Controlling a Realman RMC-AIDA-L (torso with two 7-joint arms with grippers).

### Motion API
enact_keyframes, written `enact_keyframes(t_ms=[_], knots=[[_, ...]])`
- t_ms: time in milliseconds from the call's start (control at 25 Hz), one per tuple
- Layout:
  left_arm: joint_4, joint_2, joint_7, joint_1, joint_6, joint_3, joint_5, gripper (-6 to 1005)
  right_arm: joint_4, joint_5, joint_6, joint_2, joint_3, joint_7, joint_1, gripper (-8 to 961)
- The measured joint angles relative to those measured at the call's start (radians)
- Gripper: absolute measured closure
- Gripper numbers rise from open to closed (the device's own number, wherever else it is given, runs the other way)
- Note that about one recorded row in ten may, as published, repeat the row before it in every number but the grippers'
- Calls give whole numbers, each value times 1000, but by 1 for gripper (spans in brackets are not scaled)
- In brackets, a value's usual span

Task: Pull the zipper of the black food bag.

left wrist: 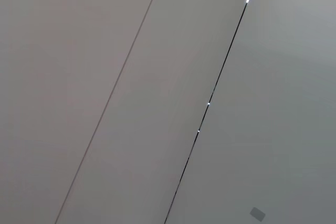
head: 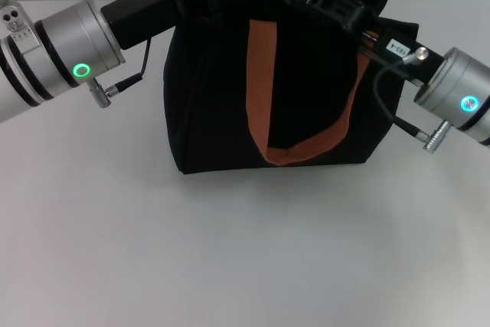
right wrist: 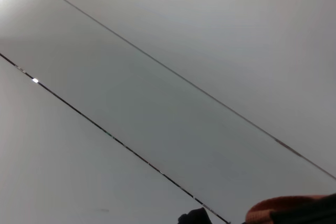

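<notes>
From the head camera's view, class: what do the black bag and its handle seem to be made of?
The black food bag looks like soft, matte woven fabric: it sags and creases. Its orange-brown handle looks like flat webbing, probably nylon, lying limp in a loop.

The head camera looks forward and steeply down from above onto the white worktop point(head: 230, 266), with the black food bag point(head: 214, 112) at twelve o'clock, fairly near. Both wrist cameras point away from the worktop at pale wall panels point(left wrist: 157, 103) split by seams. Only the right wrist view shares the bag, an orange-brown handle point(right wrist: 286, 208) at five o'clock.
</notes>
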Motion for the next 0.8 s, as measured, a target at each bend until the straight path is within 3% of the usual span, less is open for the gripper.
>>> enact_keyframes(t_ms=[800], knots=[[-16, 0, 15, -5, -12, 0, -15, 948, 2, -7, -27, 2, -30, 103, 12, 459]])
